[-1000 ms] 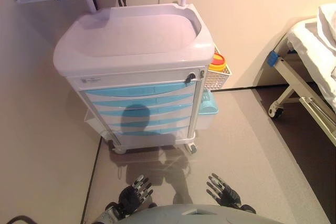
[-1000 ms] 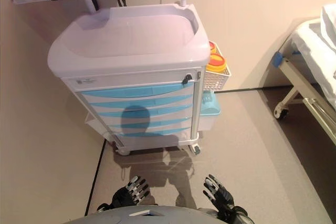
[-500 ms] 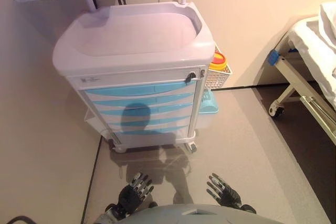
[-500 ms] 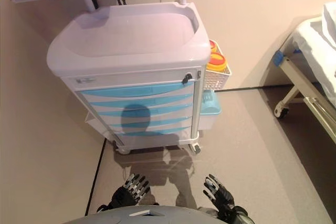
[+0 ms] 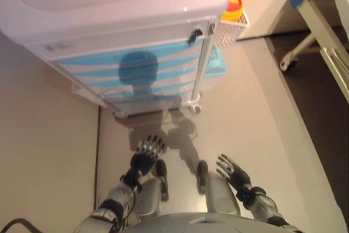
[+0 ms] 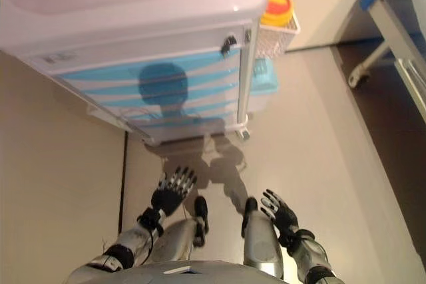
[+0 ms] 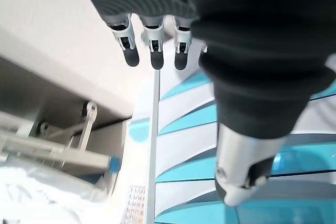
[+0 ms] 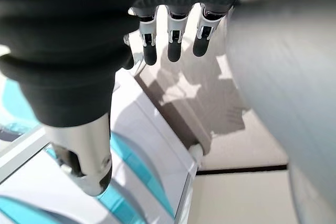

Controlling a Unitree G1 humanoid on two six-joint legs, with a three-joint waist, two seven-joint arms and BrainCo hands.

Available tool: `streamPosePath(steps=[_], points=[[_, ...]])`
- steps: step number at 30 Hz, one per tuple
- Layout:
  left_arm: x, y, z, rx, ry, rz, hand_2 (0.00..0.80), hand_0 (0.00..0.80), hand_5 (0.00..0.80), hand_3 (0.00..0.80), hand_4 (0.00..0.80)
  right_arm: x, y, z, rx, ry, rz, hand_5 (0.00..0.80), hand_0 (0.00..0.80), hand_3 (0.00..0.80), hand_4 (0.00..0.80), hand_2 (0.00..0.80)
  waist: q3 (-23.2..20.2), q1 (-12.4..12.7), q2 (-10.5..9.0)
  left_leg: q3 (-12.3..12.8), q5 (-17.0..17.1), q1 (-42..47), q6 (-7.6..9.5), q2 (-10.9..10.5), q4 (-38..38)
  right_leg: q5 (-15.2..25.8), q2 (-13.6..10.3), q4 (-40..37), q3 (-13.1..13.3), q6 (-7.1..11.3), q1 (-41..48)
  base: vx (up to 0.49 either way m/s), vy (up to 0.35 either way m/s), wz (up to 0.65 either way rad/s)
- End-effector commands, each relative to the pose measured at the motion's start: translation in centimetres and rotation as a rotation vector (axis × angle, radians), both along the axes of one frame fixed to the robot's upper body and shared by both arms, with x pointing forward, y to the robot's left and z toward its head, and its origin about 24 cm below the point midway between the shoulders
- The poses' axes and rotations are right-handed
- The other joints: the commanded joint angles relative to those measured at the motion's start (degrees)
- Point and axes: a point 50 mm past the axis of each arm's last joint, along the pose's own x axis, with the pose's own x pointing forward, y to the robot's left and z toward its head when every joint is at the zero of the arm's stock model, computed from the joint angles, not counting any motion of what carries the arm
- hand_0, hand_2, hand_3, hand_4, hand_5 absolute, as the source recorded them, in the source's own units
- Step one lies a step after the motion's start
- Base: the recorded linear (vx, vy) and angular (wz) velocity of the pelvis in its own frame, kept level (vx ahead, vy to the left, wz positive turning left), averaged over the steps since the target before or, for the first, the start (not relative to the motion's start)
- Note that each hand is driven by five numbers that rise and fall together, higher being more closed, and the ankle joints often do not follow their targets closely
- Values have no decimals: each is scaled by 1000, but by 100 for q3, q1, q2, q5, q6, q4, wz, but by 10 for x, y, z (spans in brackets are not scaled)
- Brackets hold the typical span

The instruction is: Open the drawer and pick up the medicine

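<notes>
White medical cart with blue-fronted drawers stacked down its front, all shut. Medicine not visible anywhere; can't tell which drawer holds it. Dark lock knob at the cart's upper right corner, above the top drawer. White wire basket hangs on the cart's right side, yellow container with red lid inside it; light blue bin below the basket. Left hand raised well above the floor, in front of the cart and apart from it, fingers straight, holding nothing. Right hand beside it, further right, fingers spread and relaxed, empty. Bed frame with a caster at far right.
</notes>
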Motion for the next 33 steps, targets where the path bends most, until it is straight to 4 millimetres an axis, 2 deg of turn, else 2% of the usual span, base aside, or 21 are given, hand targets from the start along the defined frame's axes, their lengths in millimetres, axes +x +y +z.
streamPosePath(steps=[1, 6, 7, 12, 20, 24, 27, 29, 30, 33], points=[[16, -11, 24, -143, -183, 72, 0, 0, 0, 0, 0, -2, 13, 5, -15, -44, 87, 0, 0, 0, 0, 0, 2, -183, 73, -349, -422, -618, 275, -291, 515, -243, 128, 800, 105, 11, -580, -10, 82, -22], [33, -13, 44, -194, -299, 95, 0, 0, 0, 0, 0, 2, 15, 14, -30, -89, 106, 0, 0, 0, 0, 0, 105, -267, 47, -415, -580, -1171, 326, -359, 1082, -436, 232, 1470, 301, -103, -1110, 24, 53, -8], [37, -15, 51, -217, -333, 99, 0, 0, 0, 0, 0, 3, 15, 16, -25, -92, 102, 0, 0, 0, 0, 0, 147, -306, 27, -467, -787, -1265, 328, -415, 1316, -628, 272, 1784, 386, -103, -1213, 86, 18, 8], [45, -20, 65, -298, -408, 123, 0, 0, 0, 0, 0, 0, 16, 17, -17, -85, 88, 0, 0, 0, 0, 0, 241, -349, -12, -510, -881, -1539, 398, -481, 1610, -634, 358, 2208, 446, -128, -1592, 61, 7, 16], [66, -14, 94, -406, -544, 228, 0, 0, 0, 0, 0, -5, 15, 16, -1, -63, 74, 0, 0, 0, 0, 0, 351, -437, -90, -399, -861, -1843, 496, -447, 1744, -464, 467, 2197, 515, -105, -1957, 31, 14, -2], [81, -8, 113, -360, -612, 241, 0, 0, 0, 0, 0, -4, 15, 17, 1, -60, 88, 0, 0, 0, 0, 0, 391, -506, -143, -330, -859, -1983, 516, -360, 1833, -350, 532, 2078, 592, -70, -2035, 10, -2, -3], [93, 3, 129, -333, -648, 255, 0, 0, 0, 0, 0, -3, 15, 17, 15, -56, 88, 0, 0, 0, 0, 0, 410, -555, -178, -290, -878, -2061, 519, -297, 1916, -292, 549, 1993, 638, -59, -2055, 20, -8, -9], [105, 15, 148, -292, -694, 260, 0, 0, 0, 0, 0, -1, 14, 18, 18, -58, 101, 0, 0, 0, 0, 0, 424, -592, -183, -266, -911, -2114, 539, -288, 1963, -244, 563, 1974, 680, -47, -2092, 12, 16, -6], [106, 16, 149, -290, -702, 260, 0, 0, 0, 0, 0, -1, 14, 18, 18, -59, 102, 0, 0, 0, 0, 0, 428, -596, -182, -262, -914, -2117, 542, -287, 1968, -239, 564, 1972, 685, -46, -2093, 20, 36, -6], [117, 23, 173, -262, -774, 263, 0, 0, 0, 0, 0, -2, 11, 17, 4, -58, 119, 0, 0, 0, 0, 0, 460, -663, -138, -205, -918, -2101, 557, -289, 1937, -179, 575, 1946, 737, -36, -2112, 22, 55, -2]])
